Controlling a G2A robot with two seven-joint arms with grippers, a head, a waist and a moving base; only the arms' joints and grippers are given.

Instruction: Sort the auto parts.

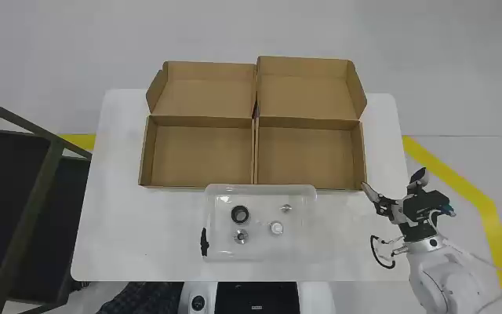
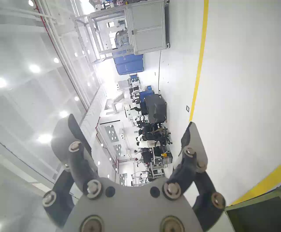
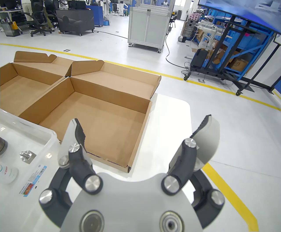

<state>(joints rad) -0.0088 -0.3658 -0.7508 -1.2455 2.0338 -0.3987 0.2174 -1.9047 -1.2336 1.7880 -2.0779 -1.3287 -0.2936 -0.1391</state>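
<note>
A white rounded-corner table point(image 1: 118, 235) stands on a pale glossy floor. A dark green metal-framed stand point(image 1: 47, 180) sits just beside the table's left edge. A broad yellow taped floor line point(image 3: 228, 193) runs past the table's right side and in under it. Well beyond the table's far edge is a grey panelled cabinet with an aluminium frame on casters point(image 3: 147, 24), with a black cable point(image 3: 173, 59) trailing across the floor near it. Farther out from the table's far right corner is a blue metal rack holding cardboard cartons point(image 3: 237, 44), with a large lit screen point(image 3: 241, 8) in front of it. Beyond the table's far left are a dark sofa point(image 3: 74, 20) and black office chairs point(image 3: 38, 13).
</note>
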